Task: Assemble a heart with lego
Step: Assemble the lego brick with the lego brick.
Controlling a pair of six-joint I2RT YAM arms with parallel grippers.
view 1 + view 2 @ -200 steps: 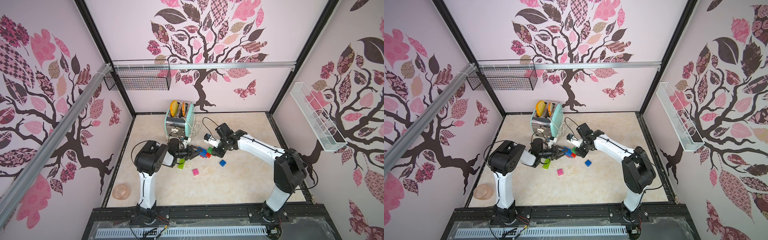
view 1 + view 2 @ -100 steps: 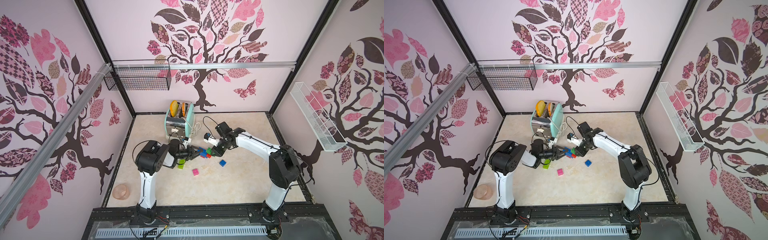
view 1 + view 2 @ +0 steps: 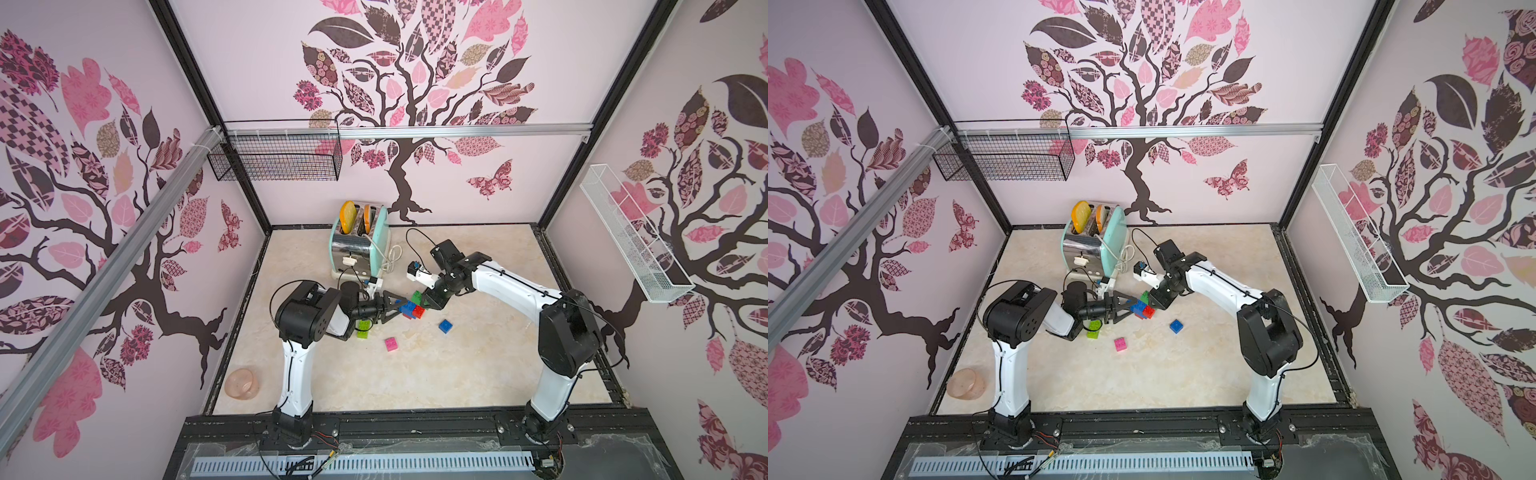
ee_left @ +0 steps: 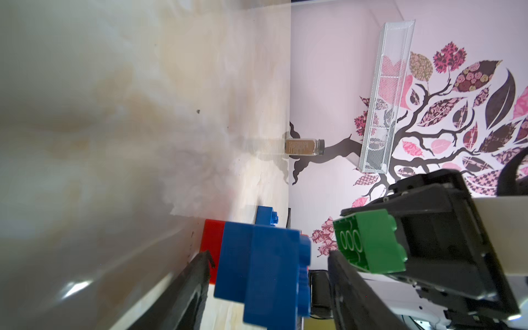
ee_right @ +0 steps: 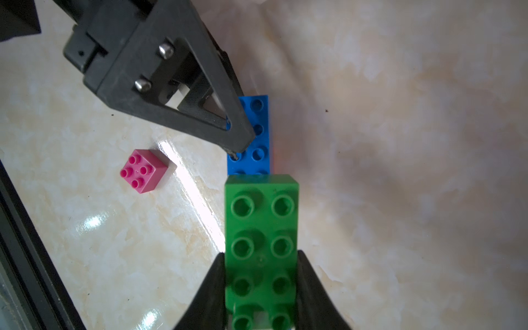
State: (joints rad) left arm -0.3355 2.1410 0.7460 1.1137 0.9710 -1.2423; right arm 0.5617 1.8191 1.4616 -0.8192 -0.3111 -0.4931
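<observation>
Lego brick (image 5: pixel 261 228), long glossy green plastic, bears round studs.

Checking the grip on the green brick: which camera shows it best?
Right wrist view: the green brick sits close, studs showing, pinched by the right gripper. Left wrist view shows its hollow underside; both top views, just a small green patch.

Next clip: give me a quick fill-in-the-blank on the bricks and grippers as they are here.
1. The long brick clamped in the right gripper is dark ___.
2. The left gripper has its jaws ___ on either side of the blue brick.
3. The loose pink brick shows ___ studs on top.
4. The toaster holds ___ slices of bread.
Missing: green; open; four; two.
</observation>
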